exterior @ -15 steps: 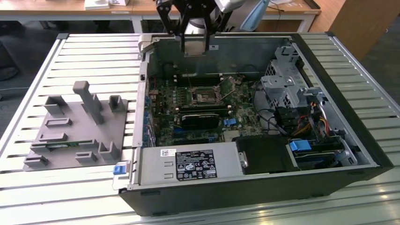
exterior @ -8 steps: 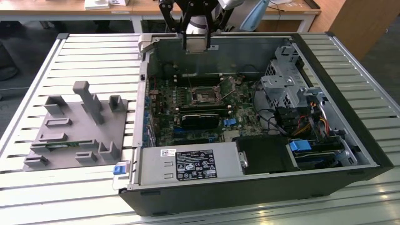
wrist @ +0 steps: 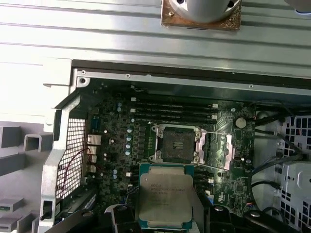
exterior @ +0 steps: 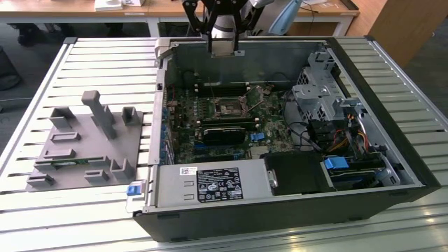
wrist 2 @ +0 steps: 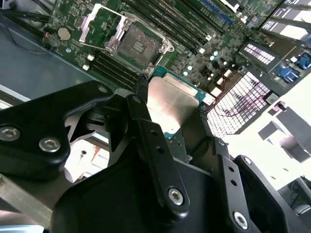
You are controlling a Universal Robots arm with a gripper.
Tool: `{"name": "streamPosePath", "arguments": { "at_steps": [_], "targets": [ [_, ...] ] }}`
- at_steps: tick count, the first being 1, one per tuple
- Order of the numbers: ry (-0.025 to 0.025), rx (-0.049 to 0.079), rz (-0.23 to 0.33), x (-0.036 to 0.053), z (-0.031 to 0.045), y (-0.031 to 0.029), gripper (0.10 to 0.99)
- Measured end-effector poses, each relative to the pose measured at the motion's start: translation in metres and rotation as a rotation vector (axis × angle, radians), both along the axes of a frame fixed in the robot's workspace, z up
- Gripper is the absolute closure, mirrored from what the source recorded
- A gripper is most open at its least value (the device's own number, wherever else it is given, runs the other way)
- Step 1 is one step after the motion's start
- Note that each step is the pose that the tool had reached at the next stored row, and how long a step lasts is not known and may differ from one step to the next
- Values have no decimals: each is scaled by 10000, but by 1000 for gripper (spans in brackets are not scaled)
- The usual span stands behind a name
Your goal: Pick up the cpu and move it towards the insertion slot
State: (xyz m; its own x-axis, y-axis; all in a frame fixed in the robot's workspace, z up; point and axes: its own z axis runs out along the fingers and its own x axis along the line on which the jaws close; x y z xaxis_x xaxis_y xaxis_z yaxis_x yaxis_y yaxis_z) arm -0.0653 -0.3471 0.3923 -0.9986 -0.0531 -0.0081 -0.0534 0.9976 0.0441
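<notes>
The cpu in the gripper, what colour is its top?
Silvery-white metal with a green edge, on the cpu; the first wrist view shows it best.

The cpu (wrist: 165, 196) has a silvery-white metal top edged in green, with dark print on it in the first wrist view; in the second wrist view its top (wrist 2: 170, 104) shines pale silver. The gripper (wrist 2: 170, 114) holding it is matt black with silver screw heads. Just beyond the gripper, the motherboard (wrist: 116, 126) is dark green, dotted with pale blue capacitors, and its open socket (wrist: 176, 144) is dark grey framed in bright silver. The computer case (exterior: 392, 173) is black outside, grey metal inside. Well off to the gripper's side, the fixture (exterior: 84, 142) is plain grey, on a worktop (exterior: 42, 79) of pale silver-white ribbed slats
</notes>
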Motion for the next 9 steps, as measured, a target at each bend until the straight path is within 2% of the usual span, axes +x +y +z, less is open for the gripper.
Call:
{"name": "streamPosePath", "arguments": {
  "at_steps": [9],
  "targets": [
    [0,0,20,82,-2,104,561]
  ]
}}
